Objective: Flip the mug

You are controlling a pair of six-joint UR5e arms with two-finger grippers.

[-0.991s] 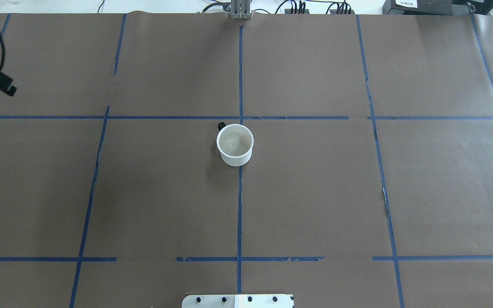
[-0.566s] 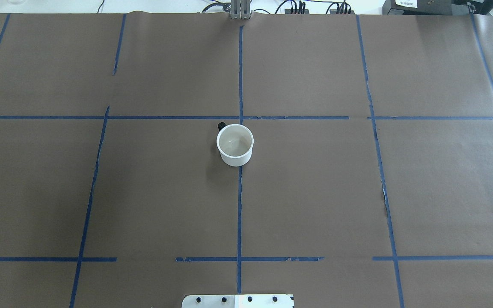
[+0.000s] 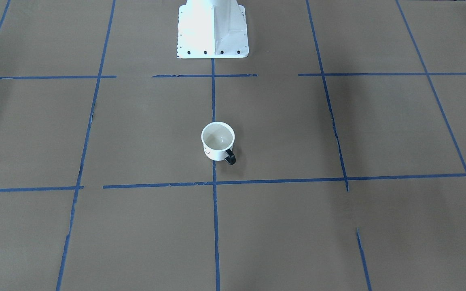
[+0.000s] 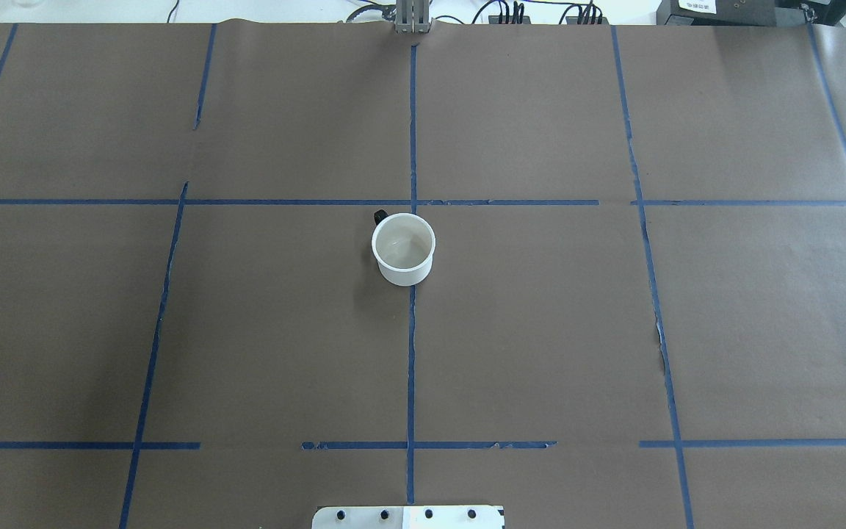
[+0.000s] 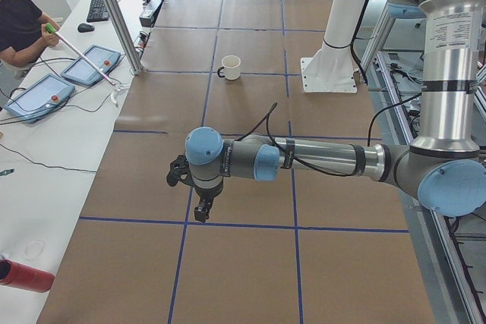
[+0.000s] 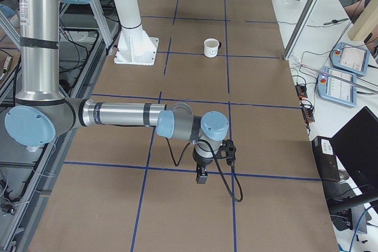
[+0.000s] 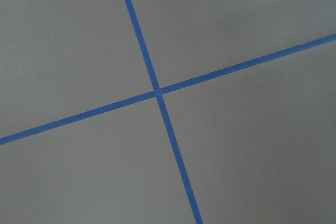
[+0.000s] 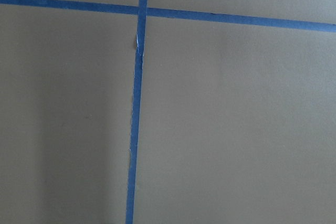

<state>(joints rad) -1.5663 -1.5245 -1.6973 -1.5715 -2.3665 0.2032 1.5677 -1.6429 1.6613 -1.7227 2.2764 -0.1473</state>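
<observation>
The white mug [image 3: 217, 141] stands upright, mouth up, in the middle of the brown table, with its black handle [image 3: 230, 157] towards the operators' side. It also shows in the overhead view [image 4: 403, 250], the exterior left view [image 5: 230, 67] and the exterior right view [image 6: 211, 47]. My left gripper [image 5: 200, 213] hangs low over the table's left end, far from the mug. My right gripper [image 6: 201, 176] hangs low over the right end, also far off. I cannot tell whether either is open or shut. Both wrist views show only paper and blue tape.
The white robot base plate [image 3: 212, 32] sits behind the mug. A person [image 5: 19, 20] and teach pendants [image 5: 91, 64] are at the side bench, with a red bottle [image 5: 23, 275] near the corner. An aluminium post [image 6: 304, 13] stands at the table's far edge.
A dark part of the left arm at the overhead view's left edge has left that view. The mug has not moved.
</observation>
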